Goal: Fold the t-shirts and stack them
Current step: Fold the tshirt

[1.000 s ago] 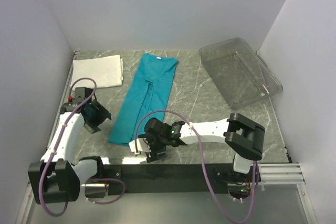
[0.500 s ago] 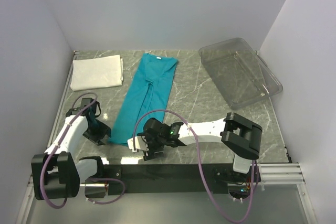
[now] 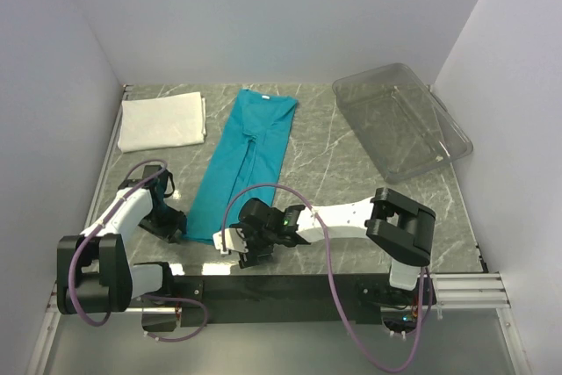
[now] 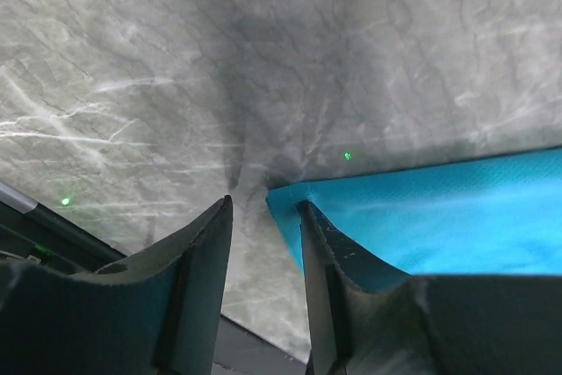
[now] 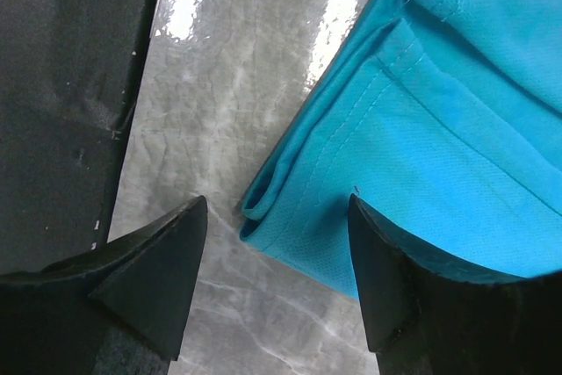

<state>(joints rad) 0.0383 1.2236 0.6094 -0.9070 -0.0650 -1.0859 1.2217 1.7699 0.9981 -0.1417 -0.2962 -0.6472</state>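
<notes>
The teal-blue t-shirt (image 3: 246, 157) lies folded into a long strip down the middle of the table, neck at the far end. My left gripper (image 3: 174, 226) is open and low at the shirt's near left corner (image 4: 290, 199); one fingertip (image 4: 316, 234) rests on the hem, the other on bare table. My right gripper (image 3: 235, 248) is open at the near right corner, and the folded hem corner (image 5: 263, 208) lies between its jaws. The white t-shirt (image 3: 162, 120) lies folded flat at the far left.
A clear plastic tray (image 3: 399, 120) stands at the far right. The black base rail (image 3: 281, 287) runs along the near edge, close behind both grippers. White walls close in the left, far and right sides.
My left gripper has moved nearer and down to the teal shirt's near left corner. My right gripper has barely moved at the near right corner.
</notes>
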